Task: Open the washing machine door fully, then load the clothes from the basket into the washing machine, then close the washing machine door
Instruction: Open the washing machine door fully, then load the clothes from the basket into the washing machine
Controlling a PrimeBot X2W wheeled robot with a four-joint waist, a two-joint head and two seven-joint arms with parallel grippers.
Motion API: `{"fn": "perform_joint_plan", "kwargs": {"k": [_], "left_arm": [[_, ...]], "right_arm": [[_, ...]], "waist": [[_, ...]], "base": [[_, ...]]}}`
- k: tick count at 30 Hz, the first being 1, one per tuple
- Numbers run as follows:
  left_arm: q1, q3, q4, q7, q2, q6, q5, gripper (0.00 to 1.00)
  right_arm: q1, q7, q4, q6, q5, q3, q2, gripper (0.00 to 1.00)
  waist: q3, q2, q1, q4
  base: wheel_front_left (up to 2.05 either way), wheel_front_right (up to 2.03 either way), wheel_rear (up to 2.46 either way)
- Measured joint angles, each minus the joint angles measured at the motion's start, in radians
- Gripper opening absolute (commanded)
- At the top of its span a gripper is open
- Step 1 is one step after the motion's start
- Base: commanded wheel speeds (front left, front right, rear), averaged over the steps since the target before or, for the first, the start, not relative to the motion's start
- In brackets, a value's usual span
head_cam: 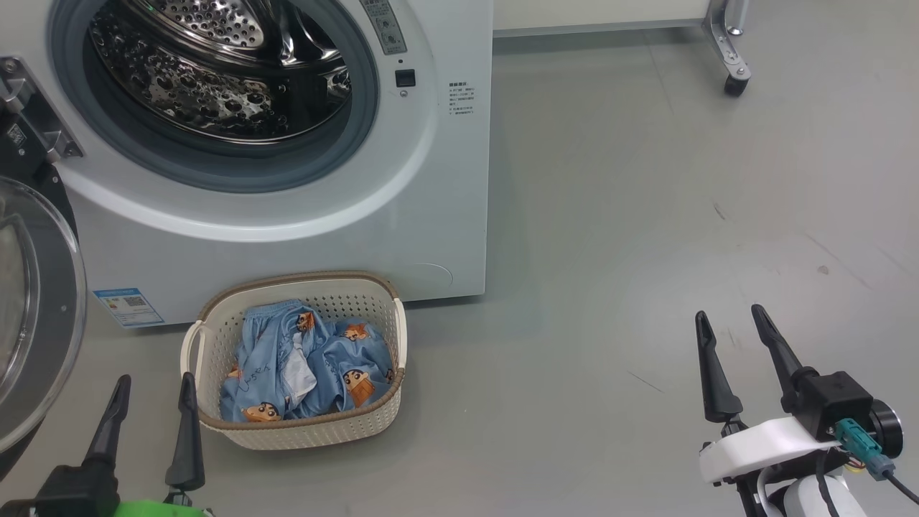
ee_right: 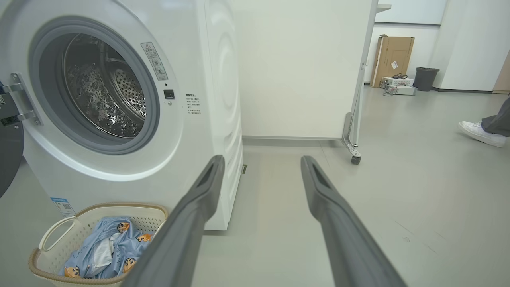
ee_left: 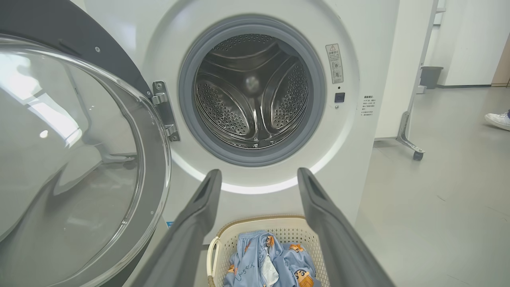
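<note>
Both of my grippers stood with fingers spread wide and nothing between them. My left gripper (head_cam: 155,379) hovered just beside the basket (head_cam: 301,277), and my right gripper (head_cam: 729,313) was well apart from it over the floor (head_cam: 646,215). The clothes (head_cam: 316,359) lay bunched in the basket, just in front of the washing machine (head_cam: 431,179). The washing machine door (head_cam: 43,316) hung swung open at my left, leaving the drum (head_cam: 215,79) exposed.

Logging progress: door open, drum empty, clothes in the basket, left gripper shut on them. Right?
One error: the left gripper is open and holds nothing, beside the basket, as the head view shows. The rest holds: door open, drum empty, clothes in the basket.
</note>
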Motion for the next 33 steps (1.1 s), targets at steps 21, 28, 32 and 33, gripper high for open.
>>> {"fn": "perform_joint_plan", "kwargs": {"k": [21,28,32,33], "left_arm": [[0.013,-0.004,-0.012,0.0,0.0,0.0,-0.007,1.0],[0.013,-0.004,-0.012,0.0,0.0,0.0,-0.022,1.0],[0.013,-0.004,-0.012,0.0,0.0,0.0,-0.022,1.0],[0.013,-0.004,-0.011,0.0,0.0,0.0,-0.022,1.0]], "right_arm": [[0.01,0.0,-0.022,-0.008,-0.015,-0.01,0.004,1.0],[0.011,0.0,-0.023,-0.007,-0.016,-0.012,0.004,1.0],[0.017,0.0,-0.024,-0.007,-0.017,-0.012,0.005,1.0],[0.02,0.0,-0.024,-0.007,-0.017,-0.012,0.005,1.0]], "waist": [[0.01,0.0,0.0,0.009],[0.011,0.0,0.0,0.014],[0.011,0.0,0.0,0.015],[0.01,0.0,0.0,0.016]], "base": [[0.0,0.0,0.0],[0.0,0.0,0.0],[0.0,0.0,0.0],[0.03,-0.03,0.0]]}}
